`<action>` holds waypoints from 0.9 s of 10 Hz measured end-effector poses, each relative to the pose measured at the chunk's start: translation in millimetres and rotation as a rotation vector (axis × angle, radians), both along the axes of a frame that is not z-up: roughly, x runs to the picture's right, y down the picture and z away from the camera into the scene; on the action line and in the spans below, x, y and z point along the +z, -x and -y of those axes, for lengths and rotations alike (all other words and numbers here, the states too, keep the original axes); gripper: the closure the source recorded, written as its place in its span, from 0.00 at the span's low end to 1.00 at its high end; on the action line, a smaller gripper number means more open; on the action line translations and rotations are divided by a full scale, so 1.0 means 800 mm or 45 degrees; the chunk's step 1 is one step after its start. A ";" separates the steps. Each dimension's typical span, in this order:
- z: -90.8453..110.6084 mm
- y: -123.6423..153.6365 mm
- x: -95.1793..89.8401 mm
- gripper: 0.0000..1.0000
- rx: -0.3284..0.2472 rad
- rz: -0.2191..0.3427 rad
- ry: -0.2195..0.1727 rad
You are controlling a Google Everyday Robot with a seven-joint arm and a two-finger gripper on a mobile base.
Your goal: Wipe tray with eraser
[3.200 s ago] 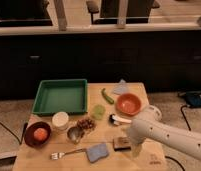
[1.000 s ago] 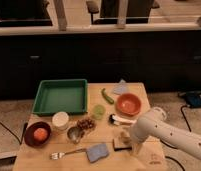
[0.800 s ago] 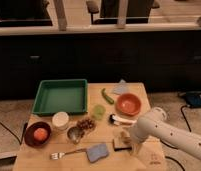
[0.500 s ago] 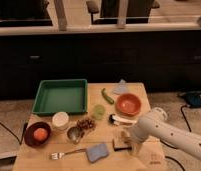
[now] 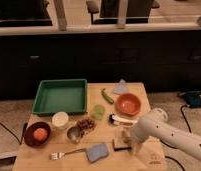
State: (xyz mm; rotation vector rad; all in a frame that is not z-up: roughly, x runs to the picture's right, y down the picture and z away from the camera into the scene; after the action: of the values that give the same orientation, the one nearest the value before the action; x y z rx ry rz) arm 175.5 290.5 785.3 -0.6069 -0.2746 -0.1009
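The gripper hung low over the front right part of the wooden table, at the end of a white arm that reached in from the lower right. It sat directly over the eraser, a small dark block just right of a blue-grey sponge. The gripper seemed to be down at the eraser, but I could not tell whether it was apart, together or clamped on the block. The green tray lay at the back left of the table, well apart from the eraser and the gripper. Between them stood a small green cup, a pile of brown nuts, a small metal cup and a white cup. A dark bowl at the left edge held an orange fruit. A fork lay near the front edge, left of the sponge. An orange bowl stood at the right, with a green pepper beside it on the left. A brush with a white handle lay just in front of the orange bowl, close behind the gripper.
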 end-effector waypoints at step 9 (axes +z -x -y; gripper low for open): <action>-0.005 -0.002 0.003 0.20 0.040 -0.021 -0.003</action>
State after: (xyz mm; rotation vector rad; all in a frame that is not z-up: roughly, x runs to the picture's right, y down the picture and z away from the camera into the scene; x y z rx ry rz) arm 177.0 294.4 787.7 -0.6009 -0.2682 -0.0657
